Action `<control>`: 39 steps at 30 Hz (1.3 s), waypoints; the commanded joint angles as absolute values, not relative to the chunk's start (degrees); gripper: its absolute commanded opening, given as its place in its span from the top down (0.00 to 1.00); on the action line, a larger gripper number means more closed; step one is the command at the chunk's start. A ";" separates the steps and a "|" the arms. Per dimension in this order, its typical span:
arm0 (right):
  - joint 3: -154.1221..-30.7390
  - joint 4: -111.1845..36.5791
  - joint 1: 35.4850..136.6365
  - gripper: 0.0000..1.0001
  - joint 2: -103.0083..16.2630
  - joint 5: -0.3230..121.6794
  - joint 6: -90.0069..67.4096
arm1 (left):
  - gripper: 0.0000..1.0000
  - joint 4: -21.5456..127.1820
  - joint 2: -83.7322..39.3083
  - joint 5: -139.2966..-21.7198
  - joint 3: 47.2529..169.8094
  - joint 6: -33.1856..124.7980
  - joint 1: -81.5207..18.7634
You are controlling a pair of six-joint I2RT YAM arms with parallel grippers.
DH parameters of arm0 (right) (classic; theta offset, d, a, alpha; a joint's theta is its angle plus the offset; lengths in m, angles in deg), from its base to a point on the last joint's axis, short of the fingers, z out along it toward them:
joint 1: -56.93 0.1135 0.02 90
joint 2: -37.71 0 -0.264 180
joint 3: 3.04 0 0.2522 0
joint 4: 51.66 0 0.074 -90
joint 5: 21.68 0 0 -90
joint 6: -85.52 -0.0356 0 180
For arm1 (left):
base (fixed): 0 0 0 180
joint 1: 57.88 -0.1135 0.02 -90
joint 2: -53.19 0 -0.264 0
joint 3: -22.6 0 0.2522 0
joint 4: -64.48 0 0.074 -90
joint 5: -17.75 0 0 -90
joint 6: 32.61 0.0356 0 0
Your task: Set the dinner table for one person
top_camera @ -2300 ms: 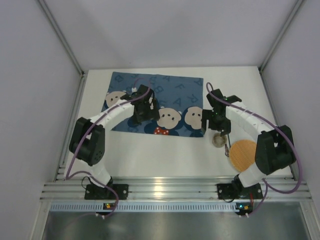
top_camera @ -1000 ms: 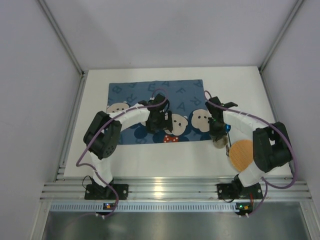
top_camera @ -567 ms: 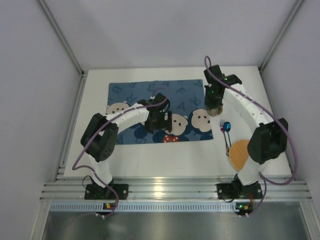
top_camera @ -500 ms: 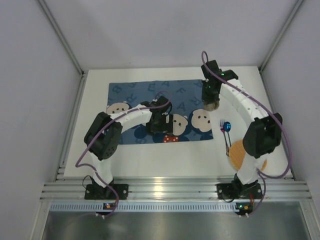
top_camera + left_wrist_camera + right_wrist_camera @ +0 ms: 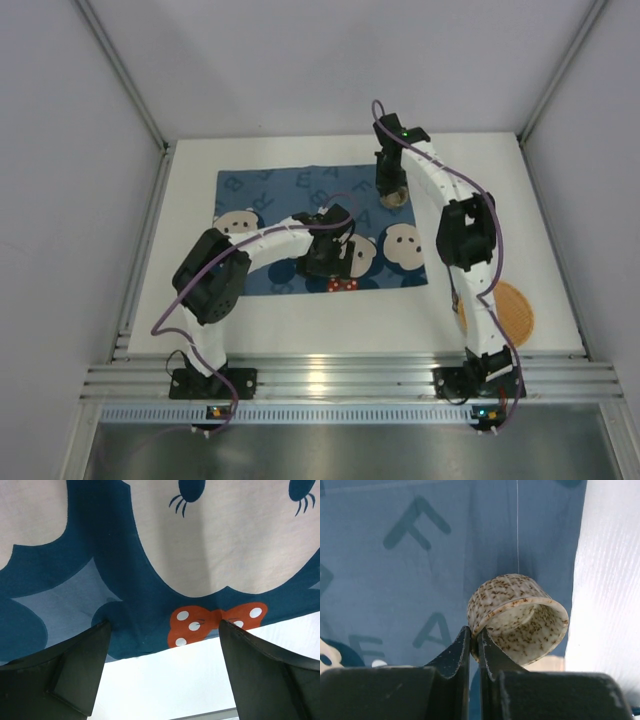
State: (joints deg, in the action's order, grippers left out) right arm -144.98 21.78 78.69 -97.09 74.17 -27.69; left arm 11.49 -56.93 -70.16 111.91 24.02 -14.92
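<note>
Top external view: looks down on the white dinner table (image 5: 300, 310), with a ribbed rail (image 5: 330, 380) along its near edge and a blue placemat (image 5: 270, 190) printed with letters and cartoon faces across its middle and far part. Finds the left gripper (image 5: 333, 260) low over the near half of the placemat, spread wide, gripping nothing. Finds the right gripper (image 5: 392, 190) reached out to the far right corner of the placemat, pinched onto a small speckled cup (image 5: 396, 198). Shows a round tan disc (image 5: 515, 310) on the bare table to the right, well apart from the placemat. Left wrist view: looks between two dark fingers (image 5: 75, 670) set far apart, down onto the placemat (image 5: 125, 555), with a red bow with white dots (image 5: 215, 622) at its near edge and bare table (image 5: 165, 685) just past that edge. Right wrist view: shows fingers (image 5: 452, 655) nipped together on the rim of the cup (image 5: 520, 615), its wall clamped between them, tilted mouth toward the lens, over the placemat (image 5: 395, 580) just beside its right edge, white table (image 5: 610, 580) alongside. Cannot tell whether cup and cloth touch.
</note>
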 commanded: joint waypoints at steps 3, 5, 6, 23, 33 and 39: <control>-150.13 21.61 79.26 1.00 -98.60 74.56 -28.83 | 0.05 9.76 -55.00 -71.90 105.10 24.43 -10.33; -150.21 20.99 79.26 1.00 -99.05 74.65 -29.18 | 0.05 9.76 -54.56 -71.90 103.95 24.25 -9.45; -150.21 20.38 79.17 1.00 -99.40 74.73 -29.18 | 0.06 9.67 -54.56 -71.98 103.69 24.08 -9.28; -150.39 15.98 78.73 0.53 -102.92 70.87 -28.04 | 0.05 5.19 -54.12 -70.40 108.60 23.55 -9.19; -134.16 15.45 72.15 0.36 -77.82 70.51 -27.25 | 0.03 2.29 -55.26 -67.86 115.72 24.95 -9.19; -107.71 15.45 62.67 0.34 -61.82 67.19 -29.88 | 0.03 1.93 -54.47 -69.08 119.33 24.25 -9.19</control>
State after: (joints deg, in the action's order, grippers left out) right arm -115.75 14.66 66.32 -67.28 69.23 -28.58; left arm 3.73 -55.23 -68.76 116.57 24.52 -9.39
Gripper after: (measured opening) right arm 0.654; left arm 0.972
